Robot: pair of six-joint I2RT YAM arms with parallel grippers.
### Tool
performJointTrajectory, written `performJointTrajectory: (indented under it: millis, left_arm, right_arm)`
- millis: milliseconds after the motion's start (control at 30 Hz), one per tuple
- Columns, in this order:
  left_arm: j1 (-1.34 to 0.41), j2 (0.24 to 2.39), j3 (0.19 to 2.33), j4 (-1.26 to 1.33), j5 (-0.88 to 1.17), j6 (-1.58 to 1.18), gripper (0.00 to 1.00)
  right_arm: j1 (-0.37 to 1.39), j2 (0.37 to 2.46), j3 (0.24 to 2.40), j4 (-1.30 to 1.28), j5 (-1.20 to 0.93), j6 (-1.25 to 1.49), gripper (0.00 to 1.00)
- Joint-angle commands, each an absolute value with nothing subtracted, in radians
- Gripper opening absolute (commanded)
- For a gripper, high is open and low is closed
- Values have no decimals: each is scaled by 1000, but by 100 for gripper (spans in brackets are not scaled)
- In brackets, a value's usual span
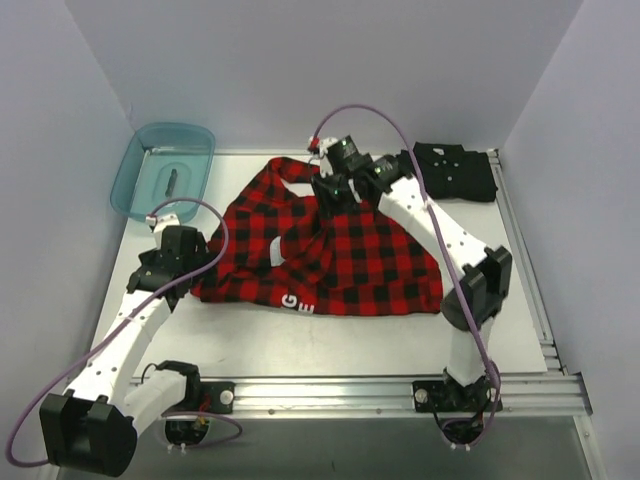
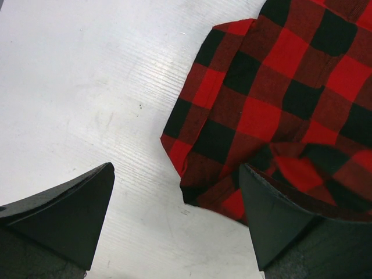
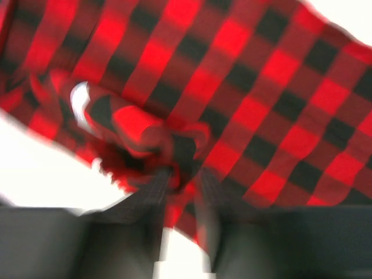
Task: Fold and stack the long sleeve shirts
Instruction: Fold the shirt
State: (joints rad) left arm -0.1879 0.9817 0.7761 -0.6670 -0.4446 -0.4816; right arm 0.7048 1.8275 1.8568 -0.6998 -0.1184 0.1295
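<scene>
The red-and-black plaid shirt (image 1: 330, 250) lies spread and rumpled mid-table, white letters near its front hem. My right gripper (image 1: 330, 188) is opening to release a fold of the plaid shirt (image 3: 232, 93) near its far edge; that view is blurred. My left gripper (image 1: 185, 262) is open and empty at the shirt's left edge, a corner of the plaid shirt (image 2: 261, 104) lying between and beyond its fingers (image 2: 279, 221). The black shirt (image 1: 455, 170) lies folded at the back right.
A translucent teal bin (image 1: 165, 168) stands at the back left corner with a small dark item inside. A metal rail (image 1: 520, 240) runs along the table's right side and another along the front. White walls enclose the table.
</scene>
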Motion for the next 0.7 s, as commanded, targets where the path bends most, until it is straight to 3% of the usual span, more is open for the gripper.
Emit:
performJointTrajectory:
  millis: [0,67,133,333,533,667]
  left_arm:
    - [-183,962,769,-620,-422,-476,97]
    - [-184,960,767,-618,-411,-474,97]
    - [-183,959,764,-614,-390,-469,97]
    - [-184,942,744,-606,-278,-491,97]
    - [-187,950,690,-644,-98,-630,95]
    - [-193,972,647,-630,-77,-666,92]
  right_arm:
    - [641,1957,1985,-750,-72,191,36]
    - [615,1976,2028,-752,-28,210,62]
    - [611,1945,2014,-750,-5,227,69]
    - [560,1694,1670,-742,92,375,67]
    - [402,1346,1159,-672,54,517,64]
    - [273,1188,941,-623,-20,574,63]
